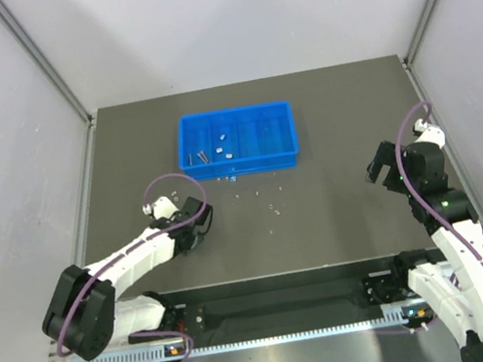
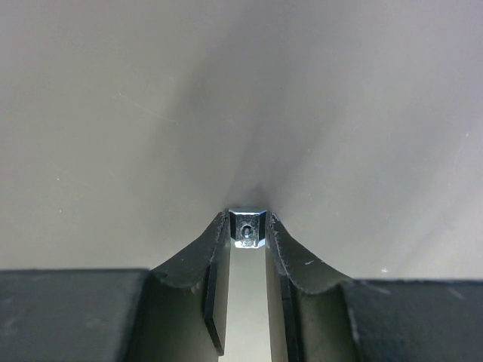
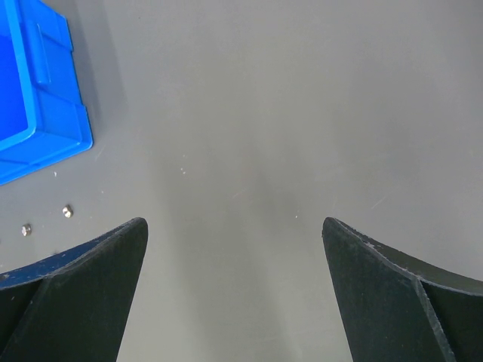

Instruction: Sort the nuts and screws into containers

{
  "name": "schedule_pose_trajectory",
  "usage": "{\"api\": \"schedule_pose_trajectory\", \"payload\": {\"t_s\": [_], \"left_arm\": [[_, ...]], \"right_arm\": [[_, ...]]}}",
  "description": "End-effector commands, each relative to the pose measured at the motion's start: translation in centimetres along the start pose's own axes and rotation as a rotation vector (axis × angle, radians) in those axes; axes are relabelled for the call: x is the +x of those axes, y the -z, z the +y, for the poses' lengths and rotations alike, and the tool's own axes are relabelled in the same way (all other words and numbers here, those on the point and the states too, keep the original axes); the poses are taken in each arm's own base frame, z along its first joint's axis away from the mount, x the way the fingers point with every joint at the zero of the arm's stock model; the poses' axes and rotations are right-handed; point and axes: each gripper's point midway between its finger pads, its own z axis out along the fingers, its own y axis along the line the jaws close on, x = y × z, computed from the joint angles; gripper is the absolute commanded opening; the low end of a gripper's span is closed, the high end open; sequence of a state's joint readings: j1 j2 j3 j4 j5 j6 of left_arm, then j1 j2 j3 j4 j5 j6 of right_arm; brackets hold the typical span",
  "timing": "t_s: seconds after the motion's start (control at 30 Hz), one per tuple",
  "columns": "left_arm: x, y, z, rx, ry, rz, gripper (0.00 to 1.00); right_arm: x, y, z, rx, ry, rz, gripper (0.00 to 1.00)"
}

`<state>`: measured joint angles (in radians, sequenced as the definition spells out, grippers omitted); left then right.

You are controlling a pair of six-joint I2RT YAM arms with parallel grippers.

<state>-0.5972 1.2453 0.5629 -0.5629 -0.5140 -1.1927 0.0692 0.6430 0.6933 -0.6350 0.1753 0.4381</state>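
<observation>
One nut sits pinched in your left gripper, down on the table at the near left. Next, lift it cleanly and carry it to the tray. Your right gripper hangs wide open, empty.

Right of the blue tray the table lies bare as far as the right arm, well apart from it. Just in front of the tray loose nuts dot the surface, and near-left of it the left arm lies low across the table.
</observation>
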Motion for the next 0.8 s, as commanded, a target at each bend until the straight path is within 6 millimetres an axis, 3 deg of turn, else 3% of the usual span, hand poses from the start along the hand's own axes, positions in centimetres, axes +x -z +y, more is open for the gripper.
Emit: {"api": "schedule_pose_trajectory", "payload": {"t_s": [0.0, 0.07, 0.3, 0.43, 0.5, 0.67, 0.77], "left_arm": [[-1.0, 1.3, -1.9, 0.067, 0.000, 0.004, 0.15], [-2.5, 2.1, -2.9, 0.096, -0.023, -0.038, 0.15], [-7.9, 5.3, -9.1, 0.242, -0.086, -0.162, 0.15], [-11.6, 6.5, -13.4, 0.324, -0.100, -0.280, 0.15], [-13.9, 7.3, -16.8, 0.392, -0.115, -0.347, 0.16], [-17.1, 6.7, -23.6, 0.433, -0.174, -0.396, 0.16], [-18.2, 4.8, -25.7, 0.402, -0.163, -0.415, 0.16]], "right_arm": [[-1.2, 0.0, 0.3, -0.010, -0.004, -0.053, 1.00], [-1.1, 0.0, 0.3, -0.009, -0.003, -0.050, 1.00], [-1.2, 0.0, 0.3, -0.009, -0.004, -0.056, 1.00], [-1.2, -0.1, 0.3, -0.009, -0.003, -0.053, 1.00], [-1.2, -0.1, 0.4, -0.010, -0.002, -0.053, 1.00], [-1.1, -0.1, 0.3, -0.008, 0.000, -0.051, 1.00], [-1.3, 0.0, 0.3, -0.006, -0.004, -0.058, 1.00]]}}
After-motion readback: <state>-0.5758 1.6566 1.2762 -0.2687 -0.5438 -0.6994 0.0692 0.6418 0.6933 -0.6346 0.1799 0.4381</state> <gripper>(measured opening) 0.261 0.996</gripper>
